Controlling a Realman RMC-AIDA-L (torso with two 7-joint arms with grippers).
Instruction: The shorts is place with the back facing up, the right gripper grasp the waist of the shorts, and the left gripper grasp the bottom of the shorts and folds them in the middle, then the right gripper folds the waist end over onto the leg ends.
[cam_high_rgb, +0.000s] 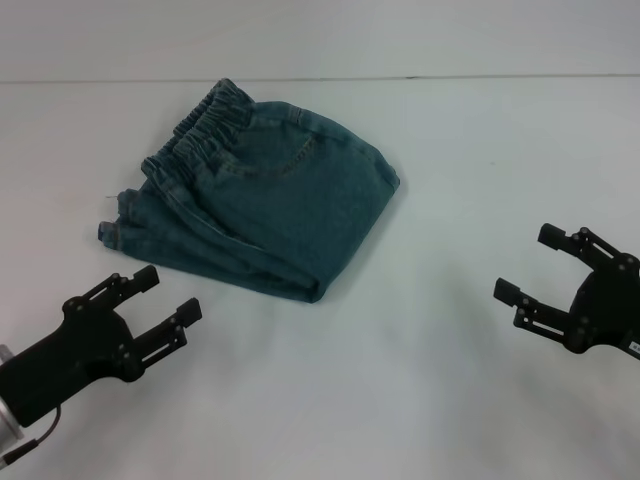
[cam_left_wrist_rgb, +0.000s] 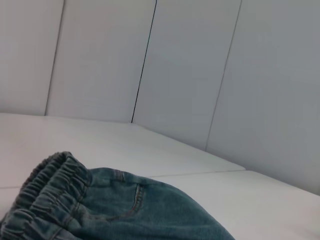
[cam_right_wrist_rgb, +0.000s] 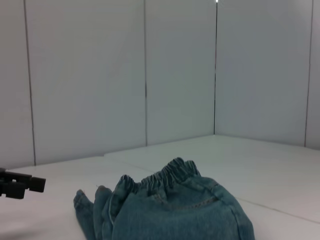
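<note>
- One pair of shorts lies on the white surface, folded into a compact bundle of stacked denim layers.
- One waist shows on top of the bundle, its gathered elastic band at the far left end; the left wrist view sees the same ruffled band close up.
- One back pocket seam is visible on the upper layer, just beside the waist.
- The leg ends appear as layered edges at the near-left side of the bundle, under the waist end; the separate hems cannot be counted.
- Two grippers are in view, both off the fabric.
- The left gripper sits at the near left of the surface, its jaws spread wide and holding nothing; the shorts lie beyond its tips, near but apart, with bare surface between.
- The right gripper sits at the near right, its jaws likewise spread wide and empty; the shorts lie well apart from it, off to its left.
- In the right wrist view the shorts rest as a rounded mound, and a black fingertip of the left gripper shows beside it, not touching the denim.
- Plain white wall panels stand behind the surface.
</note>
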